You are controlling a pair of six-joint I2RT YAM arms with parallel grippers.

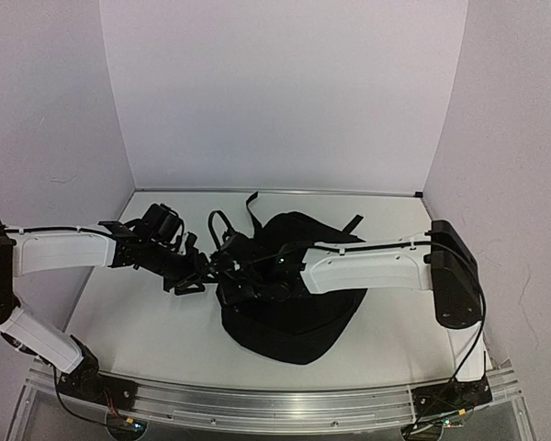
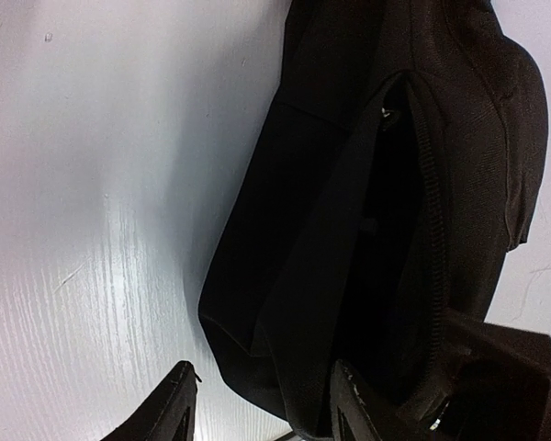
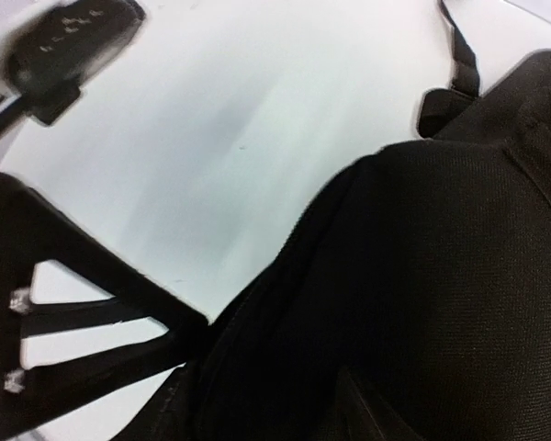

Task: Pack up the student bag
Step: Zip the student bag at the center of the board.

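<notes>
The student bag [image 1: 298,317], black and soft, lies flat in the middle of the table. Both arms meet at its left edge. My left gripper [image 1: 195,274] comes in from the left and my right gripper [image 1: 231,276] from the right. In the left wrist view the left gripper [image 2: 262,404] straddles the student bag's [image 2: 331,184] lower rim, jaws apart, with a strip of table showing beside the left finger [image 2: 170,409]. An unzipped slit with zipper teeth [image 2: 429,202] runs up the bag. In the right wrist view black fabric of the student bag [image 3: 441,276] fills the right gripper [image 3: 262,413].
Loose black straps [image 1: 222,220] trail from the bag toward the back wall, and another strap [image 1: 352,223] lies at the back right. The left arm's finger frame [image 3: 73,303] sits close beside the right gripper. White walls close in the table [image 1: 138,322] on three sides.
</notes>
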